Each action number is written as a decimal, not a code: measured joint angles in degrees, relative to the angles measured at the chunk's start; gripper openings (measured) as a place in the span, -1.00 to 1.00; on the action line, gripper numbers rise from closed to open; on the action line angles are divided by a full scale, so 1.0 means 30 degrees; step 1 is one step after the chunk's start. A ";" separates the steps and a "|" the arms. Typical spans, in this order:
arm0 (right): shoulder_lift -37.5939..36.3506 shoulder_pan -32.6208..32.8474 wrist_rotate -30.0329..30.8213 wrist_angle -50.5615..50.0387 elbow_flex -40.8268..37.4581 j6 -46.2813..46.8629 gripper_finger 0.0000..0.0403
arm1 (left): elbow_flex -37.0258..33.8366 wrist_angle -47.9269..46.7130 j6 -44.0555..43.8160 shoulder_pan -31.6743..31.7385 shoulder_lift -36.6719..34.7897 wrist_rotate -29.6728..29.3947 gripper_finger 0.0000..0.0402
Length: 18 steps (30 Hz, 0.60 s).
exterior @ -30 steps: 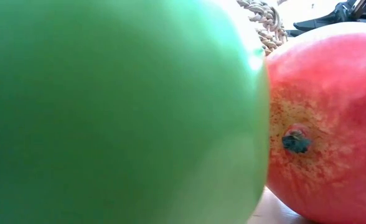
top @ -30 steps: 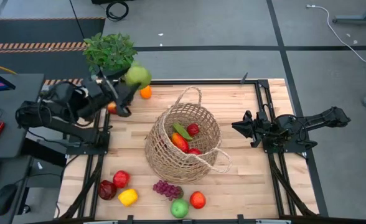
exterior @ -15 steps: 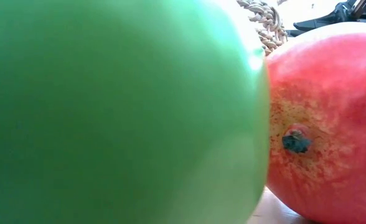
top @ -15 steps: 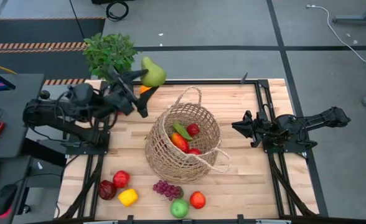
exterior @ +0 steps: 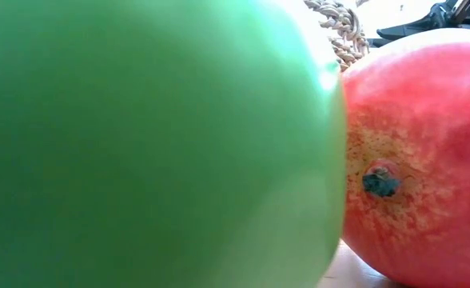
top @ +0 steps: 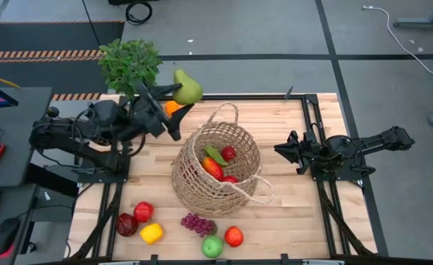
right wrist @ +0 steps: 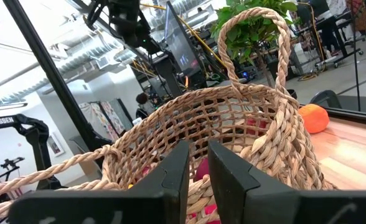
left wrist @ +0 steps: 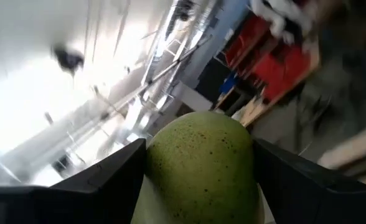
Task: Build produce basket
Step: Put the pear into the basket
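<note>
My left gripper [top: 178,96] is raised over the table's far left corner, shut on a green pear [top: 188,89] beside the potted plant [top: 130,62]. In the left wrist view the pear [left wrist: 198,165] fills the space between the fingers. The tan wicker basket [top: 216,168] lies at mid-table and holds red fruits and a green piece [top: 215,154]. An orange [top: 171,108] rests on the table under the left gripper. My right gripper [top: 279,149] waits to the right of the basket, its fingers [right wrist: 177,171] almost together, facing the basket [right wrist: 233,124]. My left gripper pinches the pear's body [left wrist: 170,155] between its two fingers [left wrist: 108,177], one on each side. The fingers come from the table's left and slant upward. The pear is lifted clear of the table, with its narrow end [top: 177,74] toward the far edge.
Along the near edge lie a dark red apple [top: 126,224], a red pepper [top: 143,212], a yellow pepper [top: 152,233], grapes [top: 198,224], a green apple [top: 213,246] and a red-orange fruit [top: 234,236]. The green apple [exterior: 155,144] and that fruit [exterior: 419,152] block the low view.
My left gripper has swung toward the table's right, nearer the basket, and tipped upward, carrying the pear with it. The pear has turned, and its narrow end now shows. The orange beneath stays in place.
</note>
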 joint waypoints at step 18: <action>0.0002 0.0000 0.0000 0.0000 0.0000 0.0000 -0.68 | -0.0007 -0.0173 -3.4308 0.2102 -0.0004 -0.0198 0.43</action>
